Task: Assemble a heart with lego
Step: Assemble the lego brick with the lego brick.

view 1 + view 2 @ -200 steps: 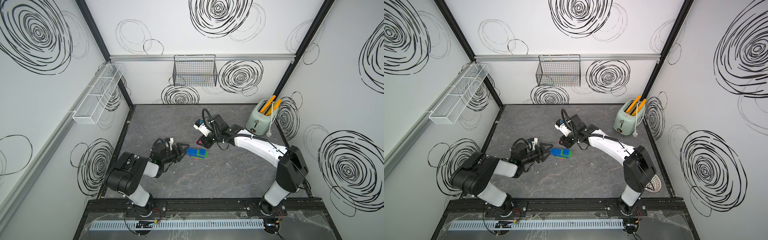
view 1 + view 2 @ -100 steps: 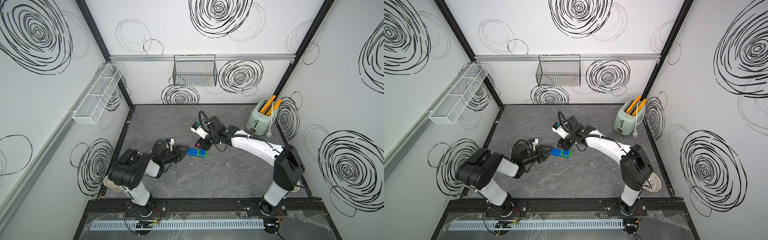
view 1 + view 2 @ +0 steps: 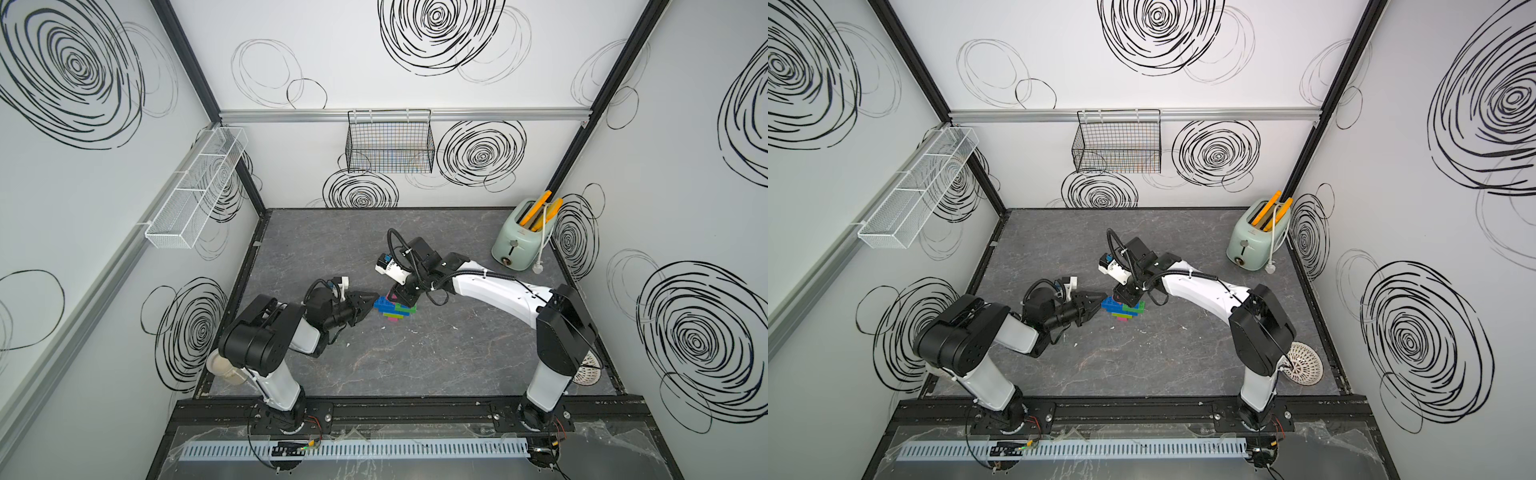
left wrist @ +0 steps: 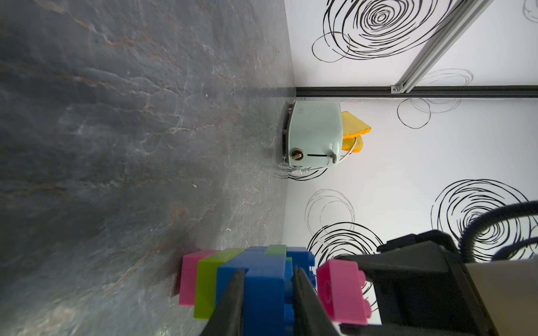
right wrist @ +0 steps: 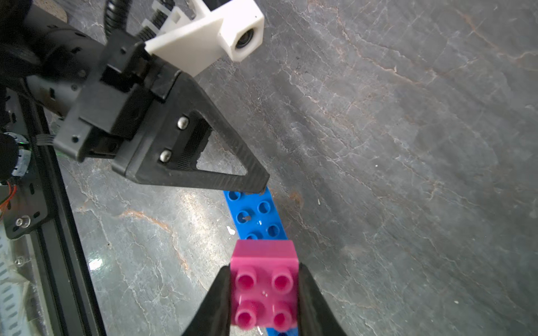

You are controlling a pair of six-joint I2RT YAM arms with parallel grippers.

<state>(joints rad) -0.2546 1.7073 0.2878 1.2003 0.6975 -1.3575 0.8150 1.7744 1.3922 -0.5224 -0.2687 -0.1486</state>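
At centre are one heart (image 3: 395, 310), one pink brick (image 5: 264, 286).

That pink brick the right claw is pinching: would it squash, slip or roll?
Probably stiff: the pink brick shows crisp square edges between the fingers of the right gripper. Its glossy flat sides may slip a little if bumped. Unlikely to roll, being boxy with four studs.
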